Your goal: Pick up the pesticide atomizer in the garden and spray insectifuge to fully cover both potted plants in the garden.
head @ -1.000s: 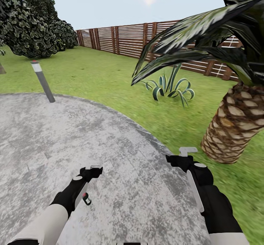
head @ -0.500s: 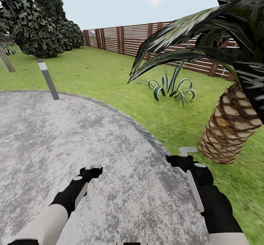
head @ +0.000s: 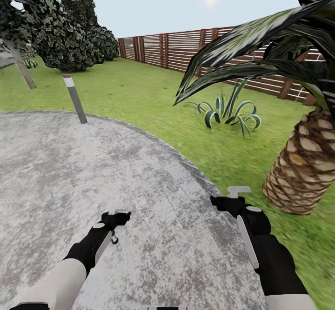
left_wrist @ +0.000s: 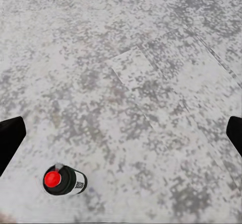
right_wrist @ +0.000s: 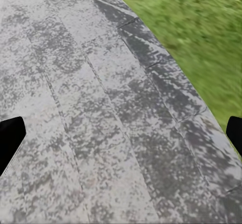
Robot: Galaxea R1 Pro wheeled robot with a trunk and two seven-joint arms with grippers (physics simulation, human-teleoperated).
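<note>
A small bottle (left_wrist: 63,180), which I take for the pesticide atomizer, stands upright on the pale stone slab (left_wrist: 151,83). It shows from above: dark body, pale label, red top. It sits below my left gripper (left_wrist: 121,138), near one fingertip and outside the gap. A sliver of the bottle (head: 114,240) peeks out beside my left forearm. My left gripper (head: 120,211) and right gripper (head: 238,191) both hang open and empty over the slab (head: 70,170). The right gripper (right_wrist: 121,138) hovers near the slab's edge by the lawn (right_wrist: 201,27). The potted plants are out of view.
A thick palm trunk (head: 302,170) stands close at the right, its dark fronds (head: 260,45) reaching overhead. A spiky striped plant (head: 228,112) grows in the grass (head: 153,101). A grey bollard light (head: 75,98) stands at the slab's far edge. Bushes (head: 70,36) and a slatted fence (head: 186,49) lie behind.
The whole view has swung left, so bollard, fence and palm sit further right in the picture. The bottle by my left forearm, hidden half a second ago, peeks out again. Both arms hold their pose.
</note>
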